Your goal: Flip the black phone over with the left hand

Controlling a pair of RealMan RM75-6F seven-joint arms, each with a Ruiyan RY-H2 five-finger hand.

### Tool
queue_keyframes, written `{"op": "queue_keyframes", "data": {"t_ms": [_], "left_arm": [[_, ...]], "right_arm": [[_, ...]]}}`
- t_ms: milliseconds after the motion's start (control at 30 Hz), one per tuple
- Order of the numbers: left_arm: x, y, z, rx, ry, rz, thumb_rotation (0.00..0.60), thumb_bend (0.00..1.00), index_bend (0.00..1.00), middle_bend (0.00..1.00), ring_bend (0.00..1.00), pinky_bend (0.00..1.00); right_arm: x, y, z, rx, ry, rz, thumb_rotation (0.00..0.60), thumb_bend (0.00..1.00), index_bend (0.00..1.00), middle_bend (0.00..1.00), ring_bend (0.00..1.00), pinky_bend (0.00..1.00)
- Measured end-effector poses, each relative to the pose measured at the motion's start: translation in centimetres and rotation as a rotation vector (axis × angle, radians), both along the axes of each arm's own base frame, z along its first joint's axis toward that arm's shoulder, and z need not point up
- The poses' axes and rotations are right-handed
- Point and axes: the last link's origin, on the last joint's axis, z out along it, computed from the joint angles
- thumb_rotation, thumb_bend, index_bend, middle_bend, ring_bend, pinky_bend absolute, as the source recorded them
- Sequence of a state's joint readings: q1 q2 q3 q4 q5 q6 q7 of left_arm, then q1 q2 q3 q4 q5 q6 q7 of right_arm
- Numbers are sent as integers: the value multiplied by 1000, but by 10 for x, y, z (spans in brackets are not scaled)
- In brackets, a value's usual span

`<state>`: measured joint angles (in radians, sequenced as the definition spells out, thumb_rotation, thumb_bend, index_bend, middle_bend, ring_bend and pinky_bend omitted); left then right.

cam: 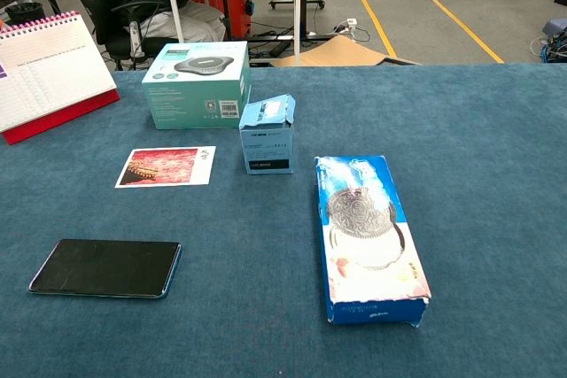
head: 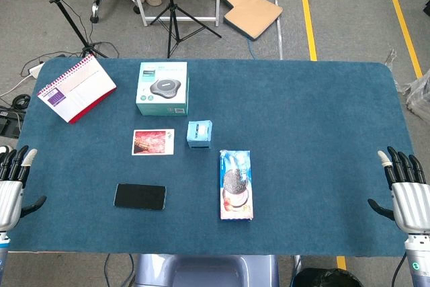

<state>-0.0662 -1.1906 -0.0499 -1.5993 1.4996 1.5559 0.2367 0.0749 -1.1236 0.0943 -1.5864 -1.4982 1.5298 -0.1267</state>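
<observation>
The black phone (head: pixel 140 196) lies flat on the blue table cloth, front left of centre; the chest view shows the black phone (cam: pixel 106 267) with its dark glossy face up and a bluish edge. My left hand (head: pixel 12 183) is held above the table top at the table's left edge, fingers spread and holding nothing, well to the left of the phone. At the right edge my right hand (head: pixel 405 189) is likewise spread and holds nothing. Neither hand shows in the chest view.
A cookie box (head: pixel 236 184) lies right of the phone. Behind it are a small blue carton (head: pixel 199 134), a photo card (head: pixel 153 142), a teal speaker box (head: pixel 162 88) and a desk calendar (head: pixel 75 88). Tripods and a chair stand beyond the table.
</observation>
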Motion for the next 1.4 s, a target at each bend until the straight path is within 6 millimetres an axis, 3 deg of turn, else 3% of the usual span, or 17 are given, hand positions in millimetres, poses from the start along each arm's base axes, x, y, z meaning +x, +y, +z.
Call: {"op": "queue_keyframes", "data": {"t_ms": [367,600,700,867,1133,1400], "left_arm": [[1,1,-2,-10,9,-1,600,0,0,0,0,0],[12,7,-19,-74,59,-26,600,0,0,0,0,0],[23,12,-33,-128,66,-40,600,0,23,0,0,0],[47,20,-59,-206,83,-58,600,0,176,0,0,0],[102,24,-105,-354,95,-89,600,0,182,0,0,0],[140,26,-140,-478,118,-64,600,18,178,56,0,0]], "right_arm": [[0,1,-2,7,-2,-5,600,0,0,0,0,0],[0,1,2,-10,-10,-12,600,0,0,0,0,0],[0,0,1,-7,-8,-13,600,0,0,0,0,0],[-2,-2,-1,0,3,-22,600,0,0,0,0,0],[-4,-3,1,-9,7,-32,600,0,0,0,0,0],[-6,-4,0,-7,7,-41,600,0,0,0,0,0]]}}
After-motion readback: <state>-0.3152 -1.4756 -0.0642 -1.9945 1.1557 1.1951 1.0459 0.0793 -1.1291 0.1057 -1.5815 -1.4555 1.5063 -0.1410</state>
